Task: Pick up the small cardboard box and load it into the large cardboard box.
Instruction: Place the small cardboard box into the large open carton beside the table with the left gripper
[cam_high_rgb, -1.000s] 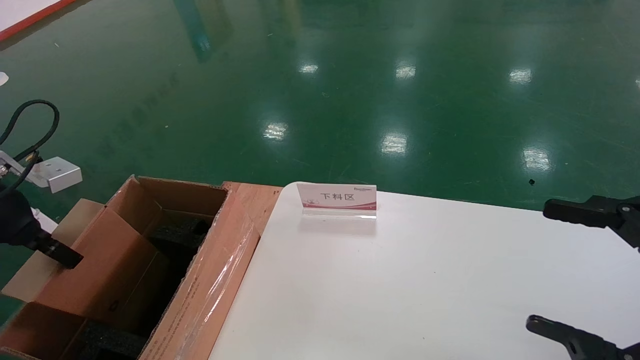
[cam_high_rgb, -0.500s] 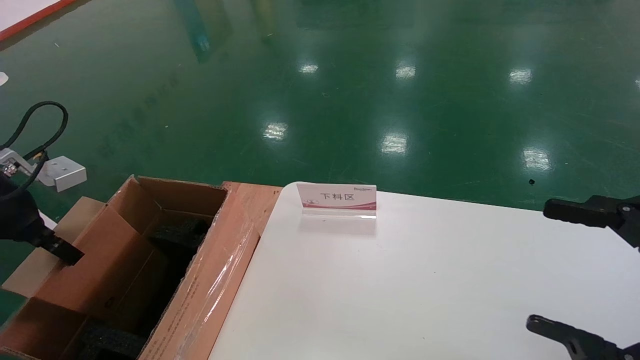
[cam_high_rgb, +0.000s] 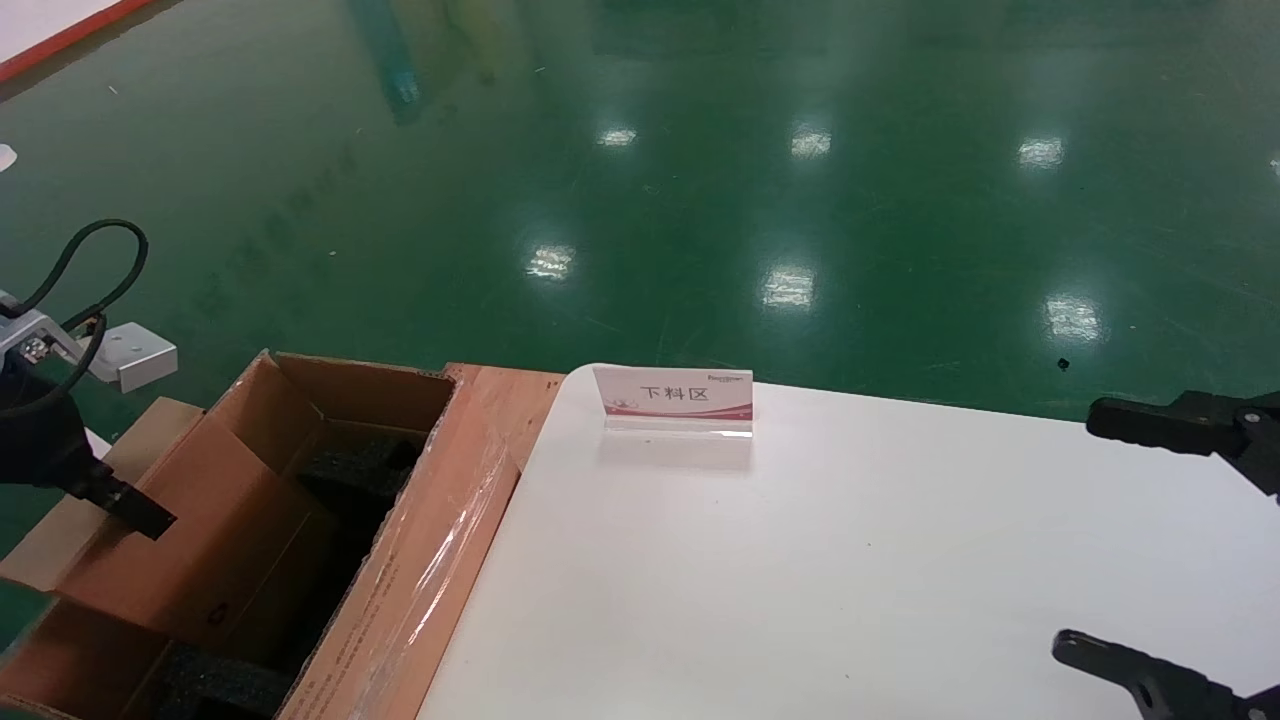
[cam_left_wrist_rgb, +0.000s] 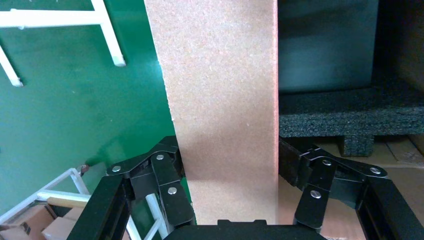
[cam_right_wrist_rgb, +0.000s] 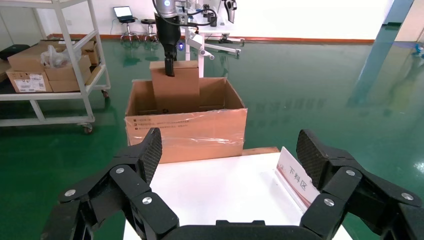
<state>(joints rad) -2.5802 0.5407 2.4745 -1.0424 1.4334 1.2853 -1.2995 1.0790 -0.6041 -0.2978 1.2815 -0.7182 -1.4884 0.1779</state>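
Your left claw (cam_left_wrist_rgb: 227, 175) is clenched on the flat brown small cardboard box (cam_high_rgb: 190, 530), standing partway inside the long large cardboard box (cam_high_rgb: 420, 560); your right claw (cam_right_wrist_rgb: 230, 165) hangs spread above the white tabletop (cam_high_rgb: 850, 560).

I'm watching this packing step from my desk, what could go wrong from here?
1. The left gripper pinches the small cardboard box only at its upper edge; it could slip or swing.
2. It stands on edge, partly inside the large cardboard box; released here, it may catch on the black foam blocks and sit crooked.

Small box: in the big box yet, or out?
Partly in: the left gripper holds the small box upright, lower end inside the big box.
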